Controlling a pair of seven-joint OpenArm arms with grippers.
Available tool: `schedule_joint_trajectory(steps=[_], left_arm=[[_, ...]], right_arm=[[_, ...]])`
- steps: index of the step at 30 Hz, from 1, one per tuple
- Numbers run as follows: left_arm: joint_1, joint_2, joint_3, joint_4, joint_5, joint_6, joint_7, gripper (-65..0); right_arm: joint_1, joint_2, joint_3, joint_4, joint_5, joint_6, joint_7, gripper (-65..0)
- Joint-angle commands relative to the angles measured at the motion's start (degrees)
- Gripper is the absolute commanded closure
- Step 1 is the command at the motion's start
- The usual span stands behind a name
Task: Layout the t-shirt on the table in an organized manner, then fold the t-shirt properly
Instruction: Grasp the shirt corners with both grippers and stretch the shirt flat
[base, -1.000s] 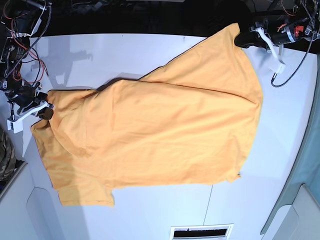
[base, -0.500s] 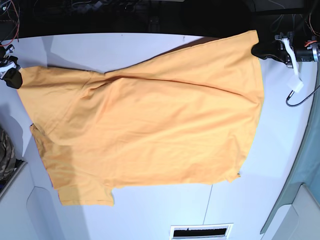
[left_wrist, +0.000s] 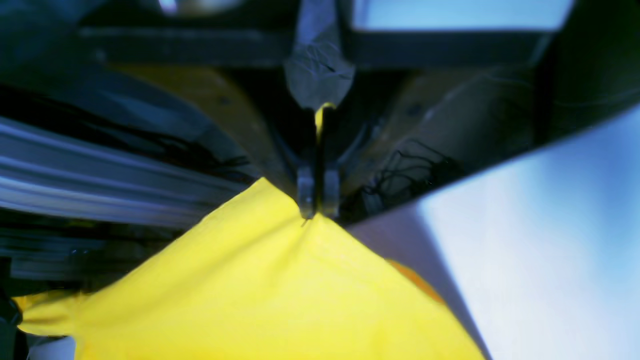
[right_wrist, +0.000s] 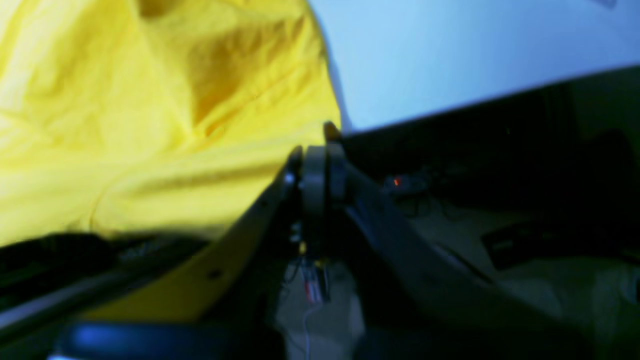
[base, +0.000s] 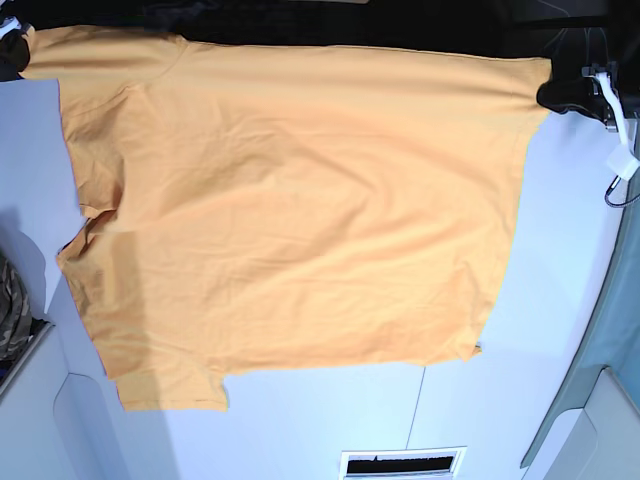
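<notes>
Base view, t-shirt (base: 290, 210): you have it stretched wide across the far half of the worktop (base: 560, 300). Its upper edge runs past the worktop's far edge, against the dark background. Its lower hem and one sleeve lie flat near the front.
Base view, left gripper (base: 548, 92): you see it at the upper right of this view, dark, at the shirt's top corner. This view does not show how its fingers stand.
Base view, right gripper (base: 12, 55): it is barely in frame at the upper left, at the shirt's other top corner. All but the fingertips is cut off by the frame edge.
Base view, other items: a camouflage cloth (base: 10, 310) sits at the left edge, apart from the shirt. A slotted vent (base: 403, 463) sits at the front of the worktop.
Left wrist view, left gripper (left_wrist: 315, 210): here you get what the base view withholds. The fingers (left_wrist: 305, 187) are pressed together on a pinched peak of the t-shirt (left_wrist: 270, 300). Creases fan down from the pinch. A sliver of cloth shows above, between the fingers.
Left wrist view, worktop (left_wrist: 540, 240): it is bare white to the right of the cloth.
Right wrist view, right gripper (right_wrist: 320, 150): the picture is blurred, yet you can see the fingers (right_wrist: 312, 185) closed tight on the edge of the t-shirt (right_wrist: 150, 125). The cloth spreads away to the left in soft folds.
Right wrist view, worktop (right_wrist: 450, 55): it is white beyond the shirt's edge, and dark clutter lies below it.
</notes>
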Motion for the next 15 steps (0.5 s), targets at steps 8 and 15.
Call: schedule_joint_trajectory(steps=[8, 15], left_arm=[[-0.2, -1.3, -5.9, 0.7, -2.6, -0.5, -0.7, 0.0], [-0.2, -1.3, -8.3, 0.7, -4.0, -0.5, -0.7, 0.0]], right_arm=[[-8.5, 0.8, 0.7, 1.0, 6.1, 1.4, -1.9, 0.0], [-10.8, -0.5, 0.7, 5.7, 9.2, 1.6, -4.1, 0.0]])
